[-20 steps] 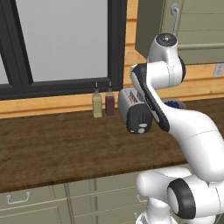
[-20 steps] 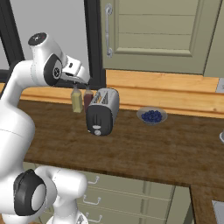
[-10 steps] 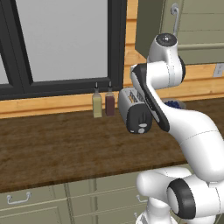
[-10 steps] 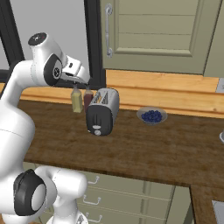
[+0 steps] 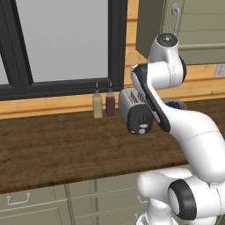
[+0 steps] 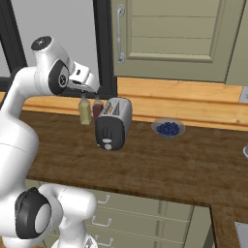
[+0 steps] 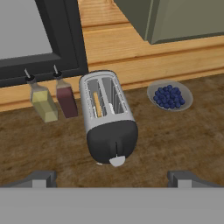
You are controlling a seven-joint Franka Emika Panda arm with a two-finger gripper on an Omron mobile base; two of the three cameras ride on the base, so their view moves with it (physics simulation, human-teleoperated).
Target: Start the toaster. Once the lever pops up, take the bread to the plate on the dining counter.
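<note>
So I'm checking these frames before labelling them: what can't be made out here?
- Bread: hand view, sunk in the toaster slot, top edge alone visible.
- Toaster's far side: left base view, behind the arm.
- Gripper: right base view, fingers too small to separate.
- Bowl of blueberries: left base view, mostly behind the arm.

The gripper (image 7: 112, 178) is held wide open and empty, raised above the toaster (image 7: 107, 118), with the arm folded upward.

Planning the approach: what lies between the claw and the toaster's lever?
Nothing: in the hand view, bare wooden counter separates the open claw from the toaster lever.
</note>
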